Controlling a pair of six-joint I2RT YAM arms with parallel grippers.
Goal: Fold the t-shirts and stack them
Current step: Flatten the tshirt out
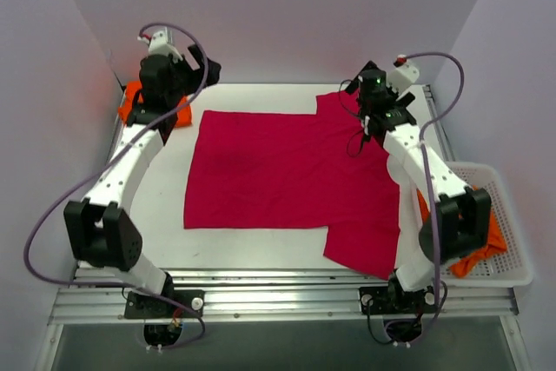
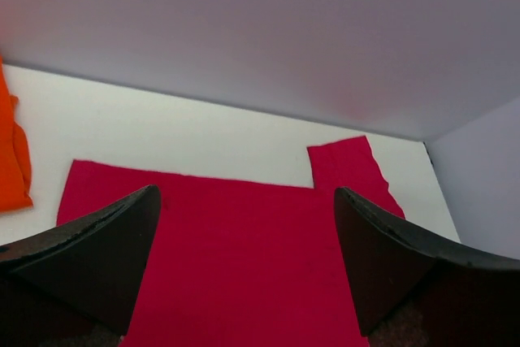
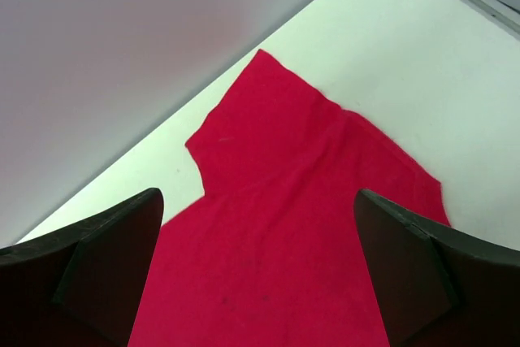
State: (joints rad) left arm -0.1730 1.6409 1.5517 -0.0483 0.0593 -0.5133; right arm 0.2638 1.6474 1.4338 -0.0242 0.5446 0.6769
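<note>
Cloth lies flat in front of you: the crimson-pink short-sleeved cloth t-shirt (image 1: 287,171) is spread across the middle of the white table (image 1: 165,206). Its body runs toward your left arm. Its two sleeves sit on your right side, one pointing to the far edge and one to the near edge. Your right arm crosses above that sleeved end in the top view, so the neckline cannot be made out.

Your left gripper (image 1: 201,67) is released, its black fingers (image 2: 97,258) spread wide with nothing between them. It hangs high at the far-left corner, apart from the crimson shirt. Its wrist camera looks down the length of the shirt (image 2: 244,274) to the far sleeve.

Your right gripper (image 1: 375,123) is likewise released, fingers (image 3: 431,274) wide apart and holding nothing. It sits over the far-right part of the shirt, near the far sleeve, and its wrist view shows that sleeve lying smooth on the table (image 3: 276,225). You cannot tell from these views whether its fingertips touch the cloth.

A bright orange cloth t-shirt (image 1: 132,103) lies folded at the far-left corner of the table, just beside your left arm and apart from the crimson one. A second bright orange t-shirt (image 1: 478,254) lies crumpled in the white plastic mesh basket (image 1: 508,215) off the table's right edge, partly hidden behind your right arm.
</note>
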